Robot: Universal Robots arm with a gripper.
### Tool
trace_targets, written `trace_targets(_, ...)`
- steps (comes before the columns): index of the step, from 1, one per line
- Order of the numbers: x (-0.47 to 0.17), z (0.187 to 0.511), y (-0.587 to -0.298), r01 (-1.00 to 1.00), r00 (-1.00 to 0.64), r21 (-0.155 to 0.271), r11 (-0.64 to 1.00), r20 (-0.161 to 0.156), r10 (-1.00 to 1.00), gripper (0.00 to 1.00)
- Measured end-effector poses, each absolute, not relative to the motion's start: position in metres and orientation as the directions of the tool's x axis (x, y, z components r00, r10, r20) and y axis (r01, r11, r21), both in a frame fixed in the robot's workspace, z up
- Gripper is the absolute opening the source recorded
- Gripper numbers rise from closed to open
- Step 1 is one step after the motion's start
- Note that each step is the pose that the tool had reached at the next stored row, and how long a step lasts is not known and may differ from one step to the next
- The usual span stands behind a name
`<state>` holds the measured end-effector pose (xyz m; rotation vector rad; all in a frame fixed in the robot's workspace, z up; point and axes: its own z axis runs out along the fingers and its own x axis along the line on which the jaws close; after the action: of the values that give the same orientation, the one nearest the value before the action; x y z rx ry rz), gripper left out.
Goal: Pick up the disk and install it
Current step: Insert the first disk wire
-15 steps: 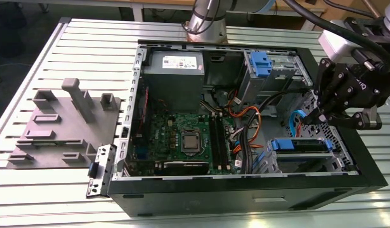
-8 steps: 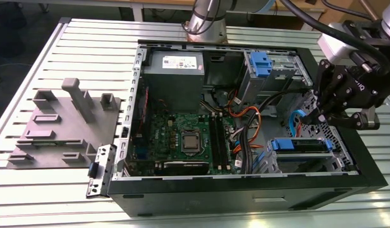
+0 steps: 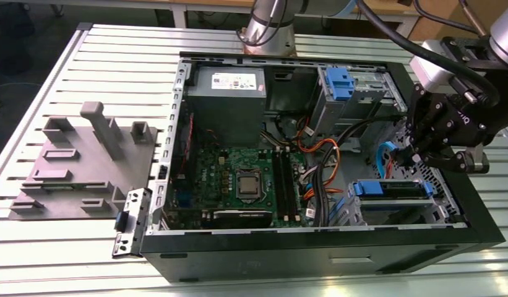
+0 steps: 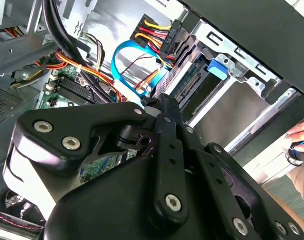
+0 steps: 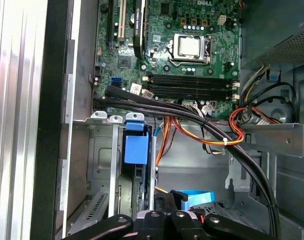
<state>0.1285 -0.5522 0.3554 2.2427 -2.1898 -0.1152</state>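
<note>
Over the lower drive cage, at the exterior view's right, the fingers (image 4: 166, 135) look drawn together with nothing between them. The gripper (image 3: 423, 162) hangs just above the disk (image 3: 391, 189), which stands on edge in that cage, blue rails at its ends. Pickup and placing look done, but whether it is fully seated cannot be told. Around it are the open computer case (image 3: 320, 255), its motherboard (image 3: 245, 179) and the slatted surface (image 3: 39, 93).

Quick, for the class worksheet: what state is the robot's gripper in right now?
Gripper: closed. It is just above the disk, which lies inside the computer case.
</note>
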Motion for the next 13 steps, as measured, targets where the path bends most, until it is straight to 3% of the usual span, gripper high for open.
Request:
trace_targets(7,0.1285,0.3553,-0.5522,-0.998,0.023,0.055,-0.025,-0.049,-0.999,0.11)
trace_targets(12,0.1285,0.3553,-0.5523,-0.998,0.023,0.055,-0.025,-0.049,-0.999,0.30)
trace_targets(13,0.1285,0.3554,-0.5523,-0.998,0.023,0.055,-0.025,-0.049,-0.999,0.30)
